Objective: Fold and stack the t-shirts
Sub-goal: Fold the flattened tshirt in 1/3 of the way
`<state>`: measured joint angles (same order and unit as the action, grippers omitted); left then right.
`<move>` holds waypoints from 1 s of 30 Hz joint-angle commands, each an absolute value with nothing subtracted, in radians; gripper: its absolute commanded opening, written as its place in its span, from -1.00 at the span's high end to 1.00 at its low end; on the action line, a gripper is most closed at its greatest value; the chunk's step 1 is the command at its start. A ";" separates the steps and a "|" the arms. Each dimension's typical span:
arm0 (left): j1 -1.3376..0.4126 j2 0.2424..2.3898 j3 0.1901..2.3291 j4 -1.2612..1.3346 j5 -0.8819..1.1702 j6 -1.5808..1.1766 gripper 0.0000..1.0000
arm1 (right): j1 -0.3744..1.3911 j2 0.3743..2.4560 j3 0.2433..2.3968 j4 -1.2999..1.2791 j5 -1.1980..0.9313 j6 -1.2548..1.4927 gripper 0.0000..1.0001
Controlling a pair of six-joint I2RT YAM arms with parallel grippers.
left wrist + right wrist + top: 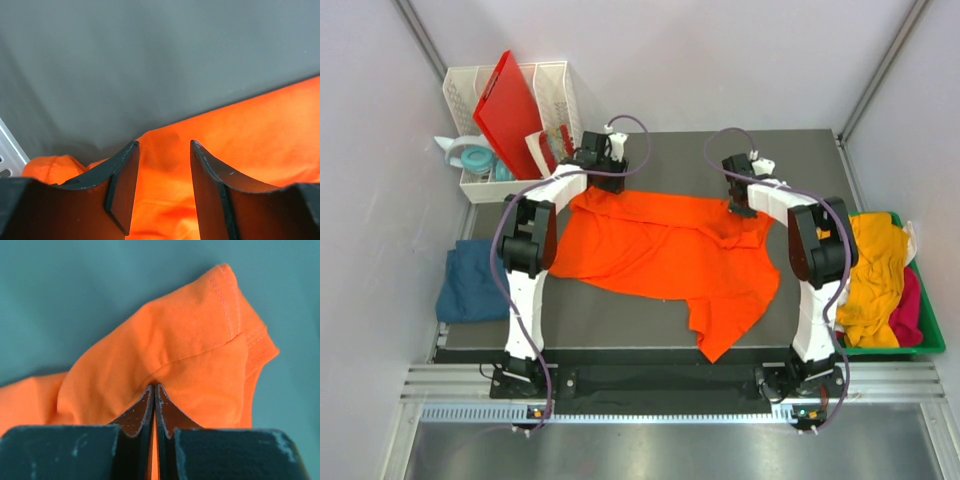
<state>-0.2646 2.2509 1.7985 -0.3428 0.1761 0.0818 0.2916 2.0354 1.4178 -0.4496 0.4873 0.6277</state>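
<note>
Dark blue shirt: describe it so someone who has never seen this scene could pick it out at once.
Start at the grey table and go to its left edge. The dark blue shirt lies there in a compact bundle, nearer the arm bases than the white rack. It is the only dark cloth; the orange shirt sprawls mid-table.

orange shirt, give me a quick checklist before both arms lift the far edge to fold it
1. Right gripper shut on the orange shirt at its far right corner: ok.
2. Left gripper shut on the far left edge: not ok, jaws stand apart over the cloth.
3. Cloth actually between the left fingers: cannot tell.
4. Shirt lying flat on the table: not ok, creased by the right gripper, near hem uneven.
5. Teal shirt clear of the orange one: ok, apart at the left.
</note>
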 commanded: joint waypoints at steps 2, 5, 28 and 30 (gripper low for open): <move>-0.275 2.281 1.855 -0.382 0.192 0.110 0.01 | 0.219 2.094 1.476 -0.495 0.465 0.663 1.00; -0.285 2.301 1.873 -0.423 0.184 0.124 0.02 | 0.175 2.137 1.517 -0.543 0.449 0.660 1.00; -0.296 2.249 1.832 -0.370 0.087 0.035 -0.09 | 0.038 2.367 2.156 -0.702 0.324 0.531 0.62; -0.296 2.194 1.800 -0.336 0.087 0.026 -0.22 | 0.058 2.237 1.932 -0.504 0.298 0.520 0.15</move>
<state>-0.3035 2.3093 1.8462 -0.4004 0.1287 0.0692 0.0387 2.4714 2.1834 -0.7395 0.3393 0.5556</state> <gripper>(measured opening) 0.552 0.231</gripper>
